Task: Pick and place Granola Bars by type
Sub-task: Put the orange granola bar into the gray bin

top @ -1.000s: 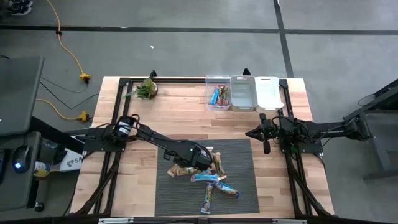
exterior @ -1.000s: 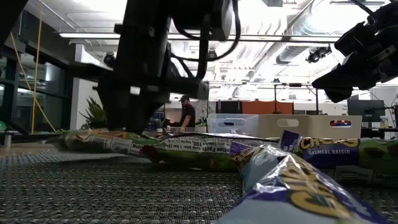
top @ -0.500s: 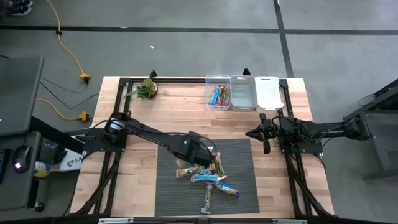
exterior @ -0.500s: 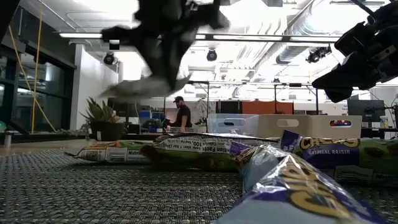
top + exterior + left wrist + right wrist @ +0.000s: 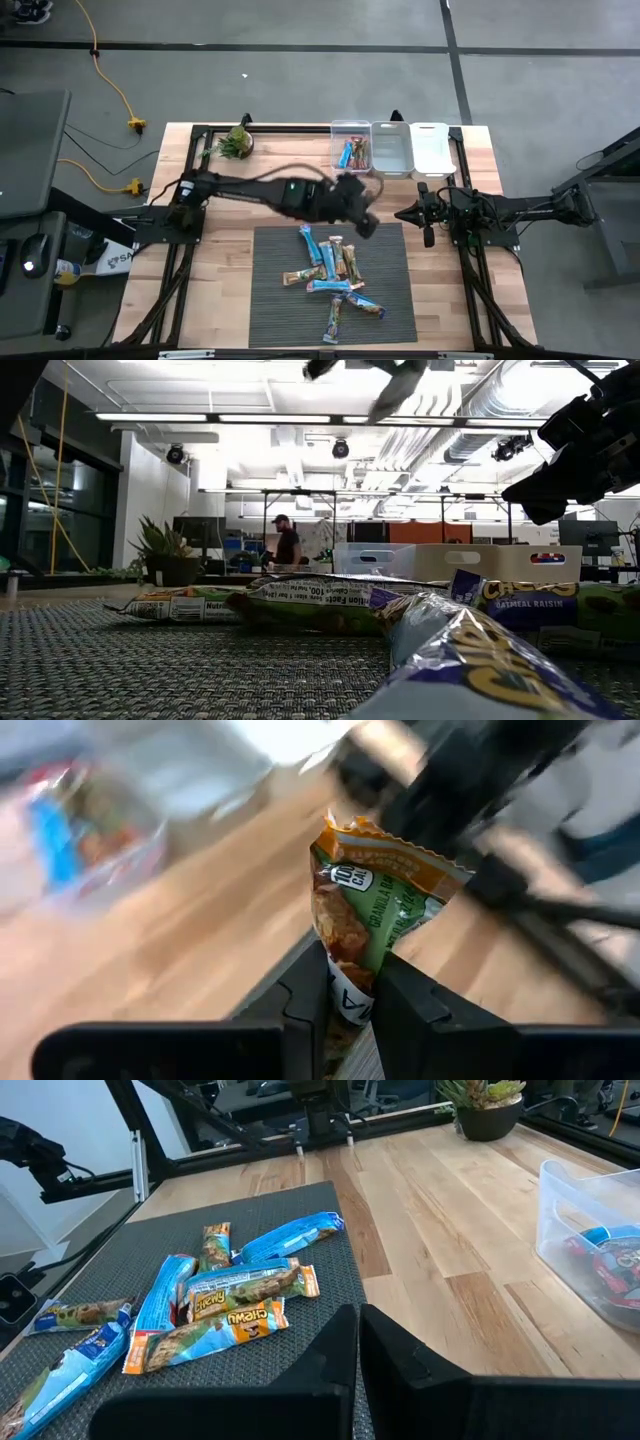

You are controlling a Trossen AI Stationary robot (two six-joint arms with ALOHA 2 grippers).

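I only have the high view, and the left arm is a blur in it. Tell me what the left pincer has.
Observer: The left pincer is shut on a granola bar with a green and orange wrapper, gripped by one end with the rest standing out past the fingers.
Operator: Report the right pincer.
Observer: The right pincer is shut and holds nothing; it waits above the wood at the mat's edge.
Operator: Read me a label from the pile.
Observer: In the low view one blue wrapper reads "oatmeal raisin".
Operator: Say what is behind the table.
Observer: A person stands far back in the room, well away from the arms.
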